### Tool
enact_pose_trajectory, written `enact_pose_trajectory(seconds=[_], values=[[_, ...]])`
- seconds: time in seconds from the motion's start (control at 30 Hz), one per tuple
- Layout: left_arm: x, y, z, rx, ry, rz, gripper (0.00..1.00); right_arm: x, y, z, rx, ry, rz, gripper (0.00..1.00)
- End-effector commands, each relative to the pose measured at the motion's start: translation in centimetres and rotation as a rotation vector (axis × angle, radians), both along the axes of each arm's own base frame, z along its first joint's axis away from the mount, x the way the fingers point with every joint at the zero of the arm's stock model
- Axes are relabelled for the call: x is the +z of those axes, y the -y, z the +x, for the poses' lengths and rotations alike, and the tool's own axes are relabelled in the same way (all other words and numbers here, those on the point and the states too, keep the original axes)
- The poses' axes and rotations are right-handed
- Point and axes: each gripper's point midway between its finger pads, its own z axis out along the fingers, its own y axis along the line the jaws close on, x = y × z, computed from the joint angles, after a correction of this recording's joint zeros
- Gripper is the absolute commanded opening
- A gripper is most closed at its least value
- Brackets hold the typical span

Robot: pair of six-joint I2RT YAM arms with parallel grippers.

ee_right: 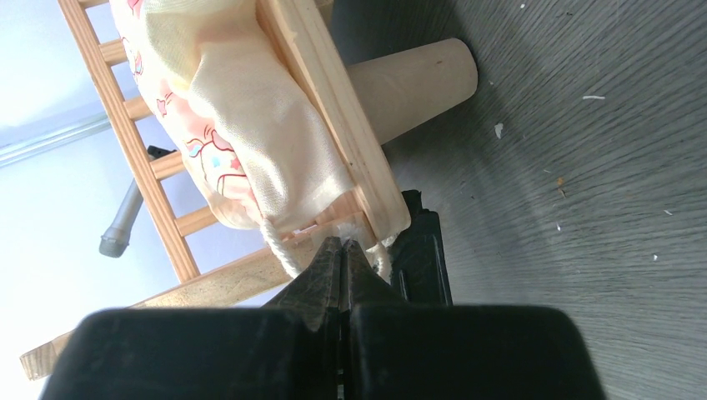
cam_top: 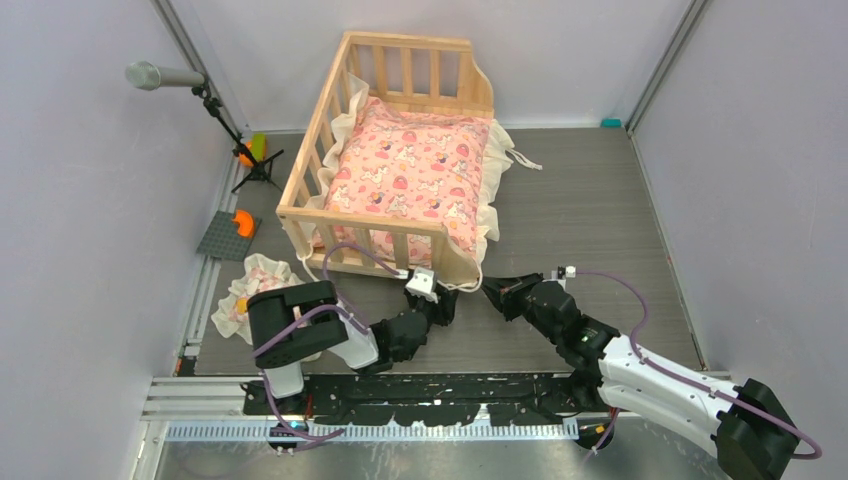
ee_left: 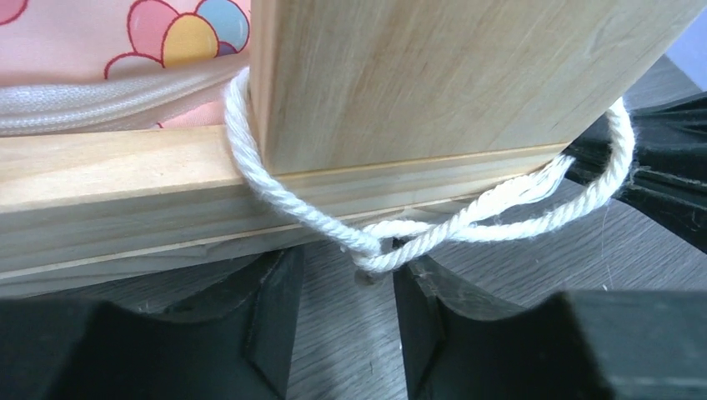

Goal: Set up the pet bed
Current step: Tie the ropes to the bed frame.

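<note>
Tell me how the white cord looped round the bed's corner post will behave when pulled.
The cord is probably floppy: it hangs in slack curves. Its twisted strands look frayed, so it may snag. Looped round the post, a pull would likely cinch it.

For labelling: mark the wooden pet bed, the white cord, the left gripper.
pale slatted wooden pet bed [cam_top: 350,222], top view, near rail.
white twisted cord [ee_left: 236,133], left wrist view, loop beside post.
left gripper [ee_left: 346,283], left wrist view, between fingertips.

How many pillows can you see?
2. A big cushion lies inside the pet bed. A small frilled pillow sits on the floor left of the bed, partly hidden behind the left arm. No others show.
</note>
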Motion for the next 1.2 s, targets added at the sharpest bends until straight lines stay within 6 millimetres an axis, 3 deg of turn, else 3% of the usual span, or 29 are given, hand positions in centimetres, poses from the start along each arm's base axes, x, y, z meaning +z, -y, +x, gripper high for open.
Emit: enact_pose_trajectory(seconds=[0.0,0.17,0.3,0.73,1.17], values=[[2.2,0.4,0.6,0.035,0.042,-0.142,0.41,4.9,-1.6,0.1,0.048,0.088,0.128,0.00],[1.8,0.4,0.3,0.018,0.041,-0.165,0.13,4.9,-1.4,0.0,0.042,0.090,0.122,0.00],[2.0,0.2,-0.1,-0.004,0.040,-0.166,0.00,4.3,-0.9,0.2,0.024,0.088,0.092,0.00],[3.5,-1.1,-2.6,-0.049,0.025,-0.014,0.00,-0.5,3.3,0.6,-0.080,0.042,-0.257,0.00],[6.4,-3.6,-2.6,-0.008,-0.001,0.162,0.00,0.6,9.5,0.1,-0.192,0.057,-0.586,0.00]])
